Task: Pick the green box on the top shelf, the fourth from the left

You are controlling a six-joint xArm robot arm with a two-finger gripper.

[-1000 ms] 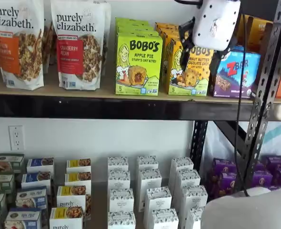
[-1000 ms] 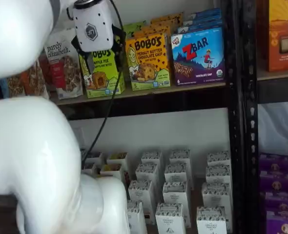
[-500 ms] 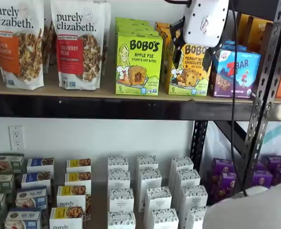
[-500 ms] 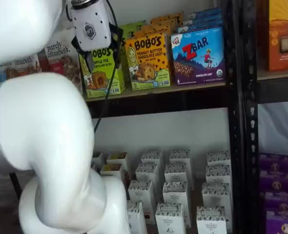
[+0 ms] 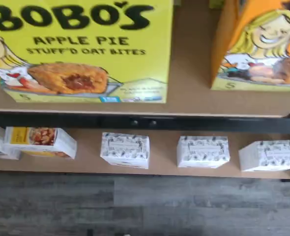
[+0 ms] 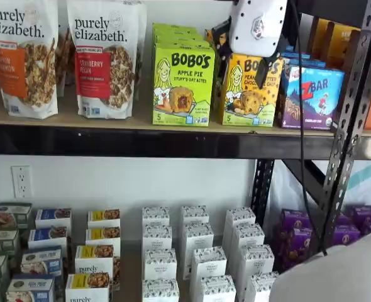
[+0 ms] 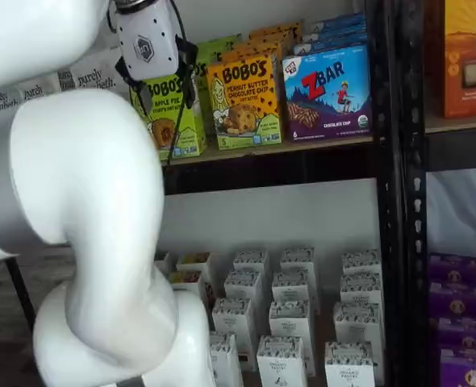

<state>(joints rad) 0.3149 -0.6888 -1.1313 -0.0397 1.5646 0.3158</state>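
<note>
The green box (image 6: pixel 183 84) stands upright at the front of the top shelf (image 6: pixel 110 141), facing out, with more of its kind lined up behind it; a granola bag (image 6: pixel 105 56) is just beside it on one side and the orange box (image 6: pixel 251 89) on the other, a narrow gap of bare board between the two boxes, plain in the wrist view where the green box (image 5: pixel 78 49) fills much of the picture and the orange box (image 5: pixel 258 44) sits apart from it.

As a judgement: thin cardboard, light, fairly stiff at the edges but likely to dent in the middle of its broad faces; the printed surface looks smooth and may slip; the two narrow side walls seem the place to take hold, low enough that it does not tip, and squeezed gently.

The gripper (image 6: pixel 242 60) hangs in front of the shelf, over the gap and the orange box in one shelf view, in front of the green box (image 7: pixel 177 121) in the other, where the gripper (image 7: pixel 167 85) has its black fingers spread wide either side of the white body; nothing is held between them.
</note>
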